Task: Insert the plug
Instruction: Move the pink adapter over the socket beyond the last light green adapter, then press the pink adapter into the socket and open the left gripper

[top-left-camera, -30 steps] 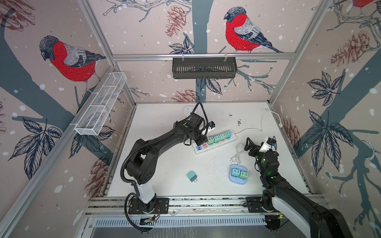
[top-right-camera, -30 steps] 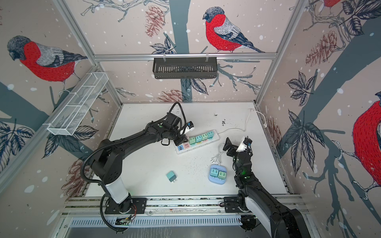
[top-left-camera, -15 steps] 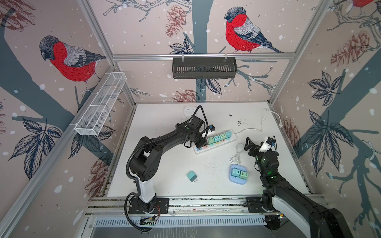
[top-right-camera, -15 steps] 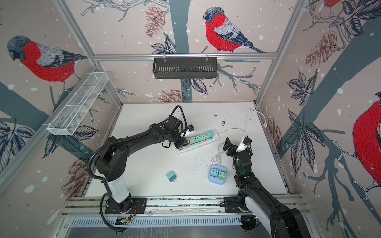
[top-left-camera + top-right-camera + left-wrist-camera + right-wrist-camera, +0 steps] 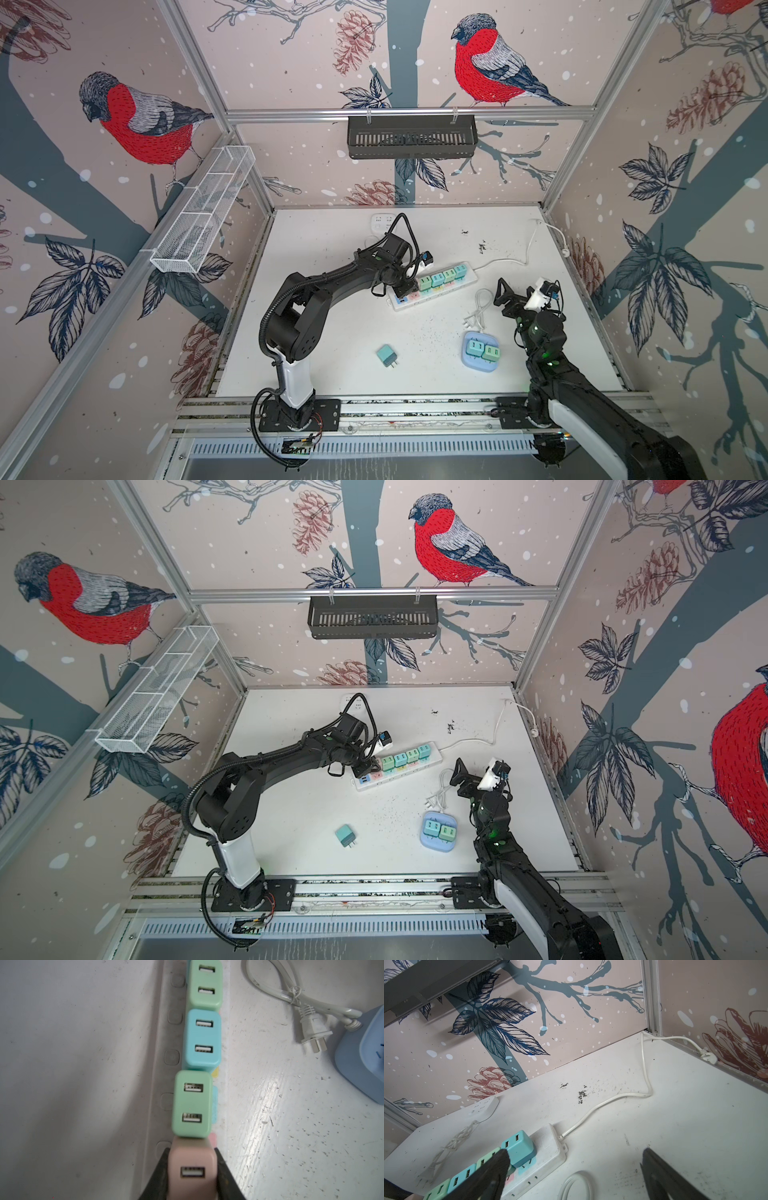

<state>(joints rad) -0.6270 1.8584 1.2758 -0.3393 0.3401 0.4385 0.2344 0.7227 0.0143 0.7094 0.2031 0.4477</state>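
Pink plug pinched in left gripper; other plugs at its 2 o'clock; right gripper spread.

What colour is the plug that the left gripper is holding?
The plug is pale pink; the left wrist view shows it best.

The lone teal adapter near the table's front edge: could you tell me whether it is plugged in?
Unplugged: the teal adapter lies on the table, prongs exposed, apart from the power strip.

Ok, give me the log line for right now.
left hand: shut on pink USB charger | position: over power strip, beside green charger, seating unclear | right hand: open, empty
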